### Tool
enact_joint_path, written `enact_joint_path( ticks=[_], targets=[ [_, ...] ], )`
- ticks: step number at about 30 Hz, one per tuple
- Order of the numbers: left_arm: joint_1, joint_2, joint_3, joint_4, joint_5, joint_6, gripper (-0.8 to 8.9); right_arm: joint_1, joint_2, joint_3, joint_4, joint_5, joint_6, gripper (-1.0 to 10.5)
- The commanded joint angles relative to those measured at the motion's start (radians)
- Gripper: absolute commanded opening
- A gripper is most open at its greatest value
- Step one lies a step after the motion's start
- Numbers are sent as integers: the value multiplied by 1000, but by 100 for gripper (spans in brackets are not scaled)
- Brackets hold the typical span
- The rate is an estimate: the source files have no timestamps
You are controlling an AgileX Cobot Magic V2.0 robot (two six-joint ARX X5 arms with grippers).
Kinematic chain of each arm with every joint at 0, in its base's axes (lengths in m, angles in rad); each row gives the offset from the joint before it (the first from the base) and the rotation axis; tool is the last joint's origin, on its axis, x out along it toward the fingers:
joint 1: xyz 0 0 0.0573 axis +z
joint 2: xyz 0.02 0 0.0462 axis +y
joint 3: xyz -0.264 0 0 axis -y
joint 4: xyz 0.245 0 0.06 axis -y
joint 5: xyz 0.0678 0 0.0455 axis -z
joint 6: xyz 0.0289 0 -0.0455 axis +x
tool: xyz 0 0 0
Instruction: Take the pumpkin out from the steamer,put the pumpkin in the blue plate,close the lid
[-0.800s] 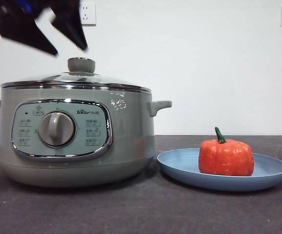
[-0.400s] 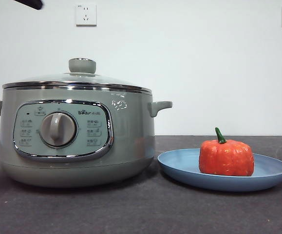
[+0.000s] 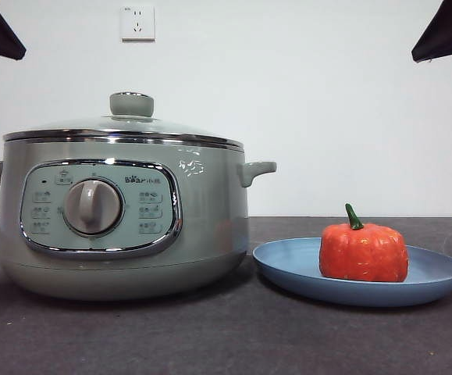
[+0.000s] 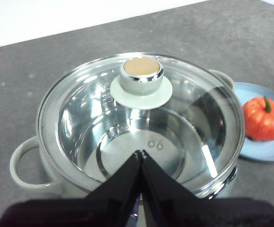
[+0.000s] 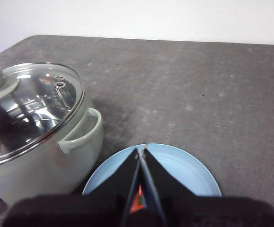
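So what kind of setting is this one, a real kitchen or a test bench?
Most likely a staged test bench, not a kitchen: a bare dark grey tabletop against a plain white wall with sockets, holding only the steamer, the blue plate and a toy pumpkin.

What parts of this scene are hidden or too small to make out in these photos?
- Pumpkin: in the right wrist view, almost wholly behind the right hand.
- Button labels on the steamer: too small to read in the front view.
- Blue plate: cut off by the left wrist picture's edge.
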Motion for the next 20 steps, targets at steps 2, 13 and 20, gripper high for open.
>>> enact_joint_path(
  ticks=[2,13,20],
  targets=[
    [-4,1,-2,-22,1,-39,-4,0,3,-5,14,1,19,-9],
    [-6,5,-2,-46,2,-41,-4,0,3,-5,9,1,19,1],
    [58,-215,-7,-152,2,47,-3,0,3,-5,9,2,19,1]
  ],
)
